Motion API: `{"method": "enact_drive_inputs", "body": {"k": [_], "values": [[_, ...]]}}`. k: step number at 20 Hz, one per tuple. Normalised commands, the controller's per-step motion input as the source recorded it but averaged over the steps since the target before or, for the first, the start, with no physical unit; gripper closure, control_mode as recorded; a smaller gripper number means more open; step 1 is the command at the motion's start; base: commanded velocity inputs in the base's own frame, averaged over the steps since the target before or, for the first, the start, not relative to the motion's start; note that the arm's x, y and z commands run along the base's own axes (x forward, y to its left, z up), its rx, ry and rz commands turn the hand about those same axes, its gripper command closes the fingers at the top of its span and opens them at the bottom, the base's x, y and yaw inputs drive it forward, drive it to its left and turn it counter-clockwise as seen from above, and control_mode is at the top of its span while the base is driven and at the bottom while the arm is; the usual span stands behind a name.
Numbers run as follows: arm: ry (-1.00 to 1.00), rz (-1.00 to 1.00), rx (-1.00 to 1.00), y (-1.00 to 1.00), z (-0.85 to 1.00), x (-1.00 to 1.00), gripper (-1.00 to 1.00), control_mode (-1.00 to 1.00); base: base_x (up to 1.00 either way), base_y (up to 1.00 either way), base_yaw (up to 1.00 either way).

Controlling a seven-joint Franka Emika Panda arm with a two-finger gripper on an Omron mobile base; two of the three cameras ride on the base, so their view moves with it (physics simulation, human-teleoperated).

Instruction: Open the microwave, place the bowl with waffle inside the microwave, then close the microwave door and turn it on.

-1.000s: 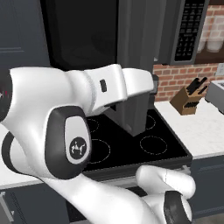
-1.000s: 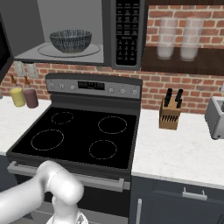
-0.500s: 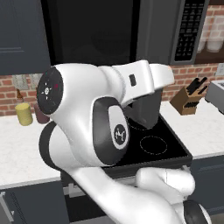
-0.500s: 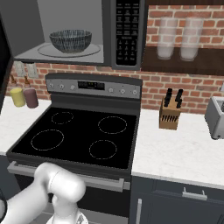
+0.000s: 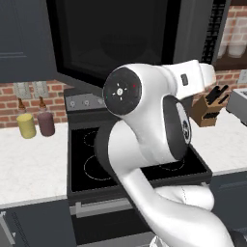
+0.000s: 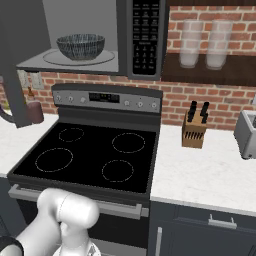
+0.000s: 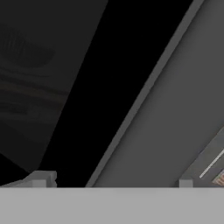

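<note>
The microwave [image 6: 145,35] hangs open above the stove, and the streaked blue-grey bowl [image 6: 81,46] sits on its glass turntable. The waffle is hidden below the bowl's rim. The microwave door [image 6: 15,75] stands swung out at the left; in the left base view its black window [image 5: 111,43] spans the top, behind my arm. In the hand view my gripper [image 7: 113,183] is open, its fingertips [image 7: 41,178] wide apart with nothing between them. It sits very close against the door's dark glass and grey frame [image 7: 170,109]. I cannot tell if it touches the door.
Below is the black stove [image 6: 95,155] with its knob panel. A knife block [image 6: 194,131] and a toaster [image 6: 246,132] stand on the right counter. Yellow [image 5: 26,125] and maroon [image 5: 46,123] bottles stand left of the stove. Glass jars [image 6: 202,42] sit on the shelf.
My arm has swung up and to the right across the left base view. In the right base view the door's edge covers more of the left side of the opening.
</note>
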Motion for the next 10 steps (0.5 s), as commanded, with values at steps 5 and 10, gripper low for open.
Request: {"method": "enact_drive_inputs", "body": {"k": [5,10], "values": [[-0.13,0.14,0.04,-0.2,-0.09,0.77,-1.0,-1.0,0.0,0.0,0.0],[-0.11,0.18,0.09,-0.25,-0.03,0.82,-1.0,-1.0,0.0,0.0,0.0]]}}
